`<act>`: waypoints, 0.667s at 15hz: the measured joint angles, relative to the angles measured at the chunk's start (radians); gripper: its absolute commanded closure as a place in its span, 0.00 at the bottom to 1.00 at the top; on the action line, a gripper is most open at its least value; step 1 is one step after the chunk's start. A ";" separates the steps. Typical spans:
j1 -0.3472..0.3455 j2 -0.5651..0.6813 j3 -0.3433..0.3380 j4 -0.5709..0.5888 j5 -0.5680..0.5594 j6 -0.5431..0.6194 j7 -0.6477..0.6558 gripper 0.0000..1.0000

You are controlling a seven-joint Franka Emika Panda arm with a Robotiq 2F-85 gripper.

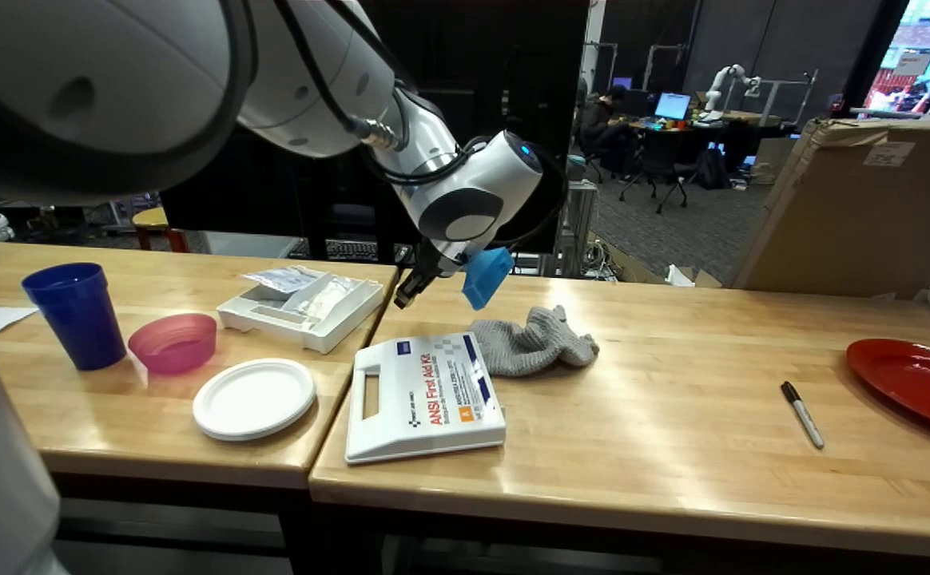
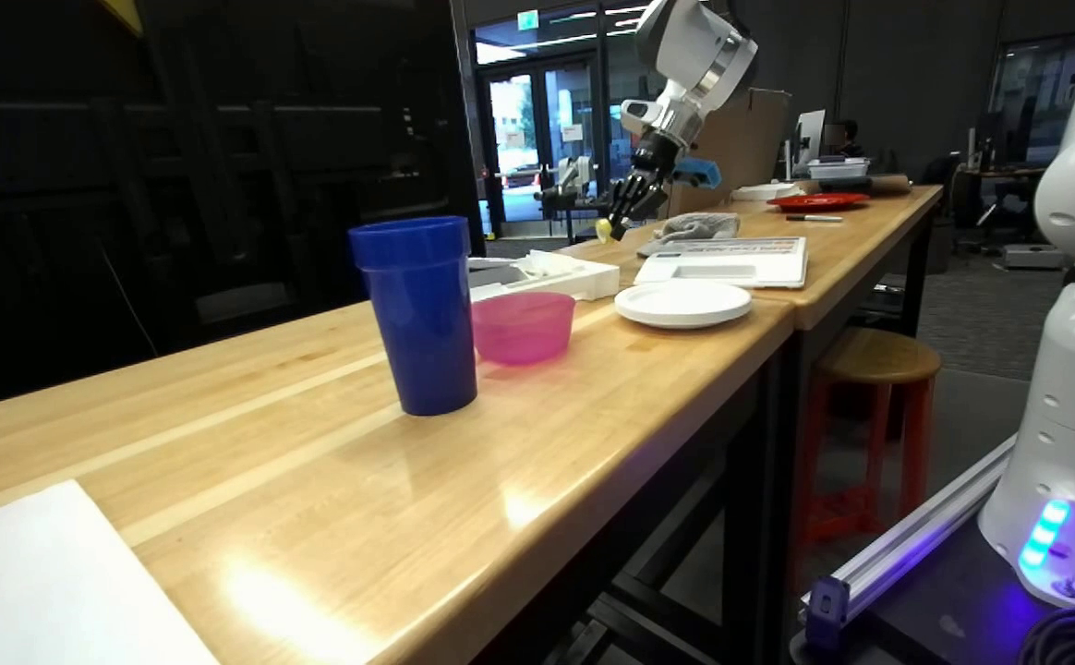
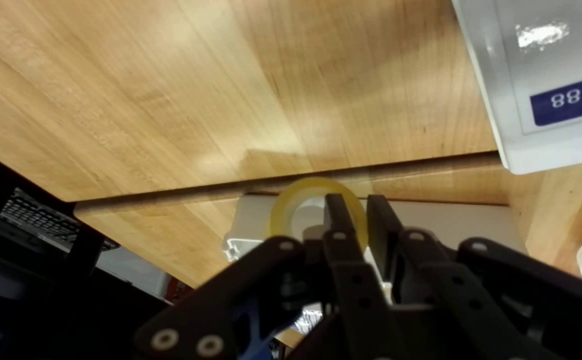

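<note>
Pinched firmly in gripper (image 3: 357,206) by wall at 3 o'clock in wrist view, aloft above tabletop (image 1: 673,383): yellow ring (image 3: 280,215), perhaps of tape; in exterior view, white tray (image 1: 272,327) toward 9 o'clock, grey cloth (image 1: 545,345) near 4, first aid kit (image 1: 425,399) at 6; probably light, firm, smooth enough to slip; best gripped squarely across wall, clear of rim

Exterior views share the tabletop (image 1: 673,431), across and lengthwise; wrist view looks down, seemingly close.
</note>
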 measured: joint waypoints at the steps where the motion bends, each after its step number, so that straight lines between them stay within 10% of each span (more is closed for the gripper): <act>1: -0.003 0.009 -0.003 0.002 0.011 0.001 -0.021 0.96; 10: -0.011 0.114 -0.005 0.056 0.026 0.001 -0.038 0.96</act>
